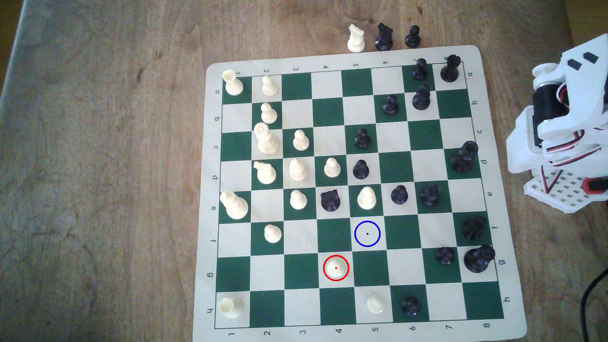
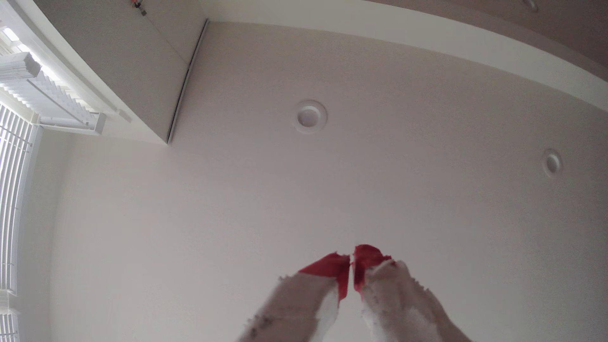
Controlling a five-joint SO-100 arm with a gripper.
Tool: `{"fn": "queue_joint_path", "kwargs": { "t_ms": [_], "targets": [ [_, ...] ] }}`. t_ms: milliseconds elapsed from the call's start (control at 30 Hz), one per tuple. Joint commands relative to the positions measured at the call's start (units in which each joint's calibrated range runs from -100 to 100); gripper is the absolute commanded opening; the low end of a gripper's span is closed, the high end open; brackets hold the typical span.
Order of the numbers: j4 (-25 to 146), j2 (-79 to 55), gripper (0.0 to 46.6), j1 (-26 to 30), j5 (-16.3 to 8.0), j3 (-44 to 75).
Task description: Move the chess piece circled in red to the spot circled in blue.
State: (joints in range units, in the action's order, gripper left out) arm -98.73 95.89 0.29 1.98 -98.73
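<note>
I see the wooden desk carrying the green-and-cream chessboard, with my arm folded off its right edge in the exterior view. The red-ringed cream pawn stands on square g4, diagonally next to the blue-ringed spot on f5. My pincer points at the ceiling, red tips pressed together on nothing.

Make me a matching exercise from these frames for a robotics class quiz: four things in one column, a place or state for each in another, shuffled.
1. red-ringed pawn
2. blue-ringed square
3. gripper
4. white knight

A. off the board, on the table
B. bare, no piece on it
C. tips together, pointing at the ceiling
D. standing on a light square in row g

Pairs: 1-D, 2-B, 3-C, 4-A
</note>
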Motion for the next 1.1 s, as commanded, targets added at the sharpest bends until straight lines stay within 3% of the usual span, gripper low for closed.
{"fn": "queue_joint_path", "kwargs": {
  "t_ms": [0,167,700,900,933,1067],
  "targets": [
    [-0.9,-0.1,0.2,-0.6,0.1,-1.2],
    [2.4,-0.1,0.2,-0.6,0.1,-1.2],
    [64.2,-0.1,0.2,-3.2,-0.2,0.3],
    [91.3,-0.1,0.2,-1.4,-0.3,9.0],
    [103.5,-0.1,0.2,0.0,0.0,13.8],
    [120.7,-2.1,0.2,3.9,0.0,22.8]
  ]
}}
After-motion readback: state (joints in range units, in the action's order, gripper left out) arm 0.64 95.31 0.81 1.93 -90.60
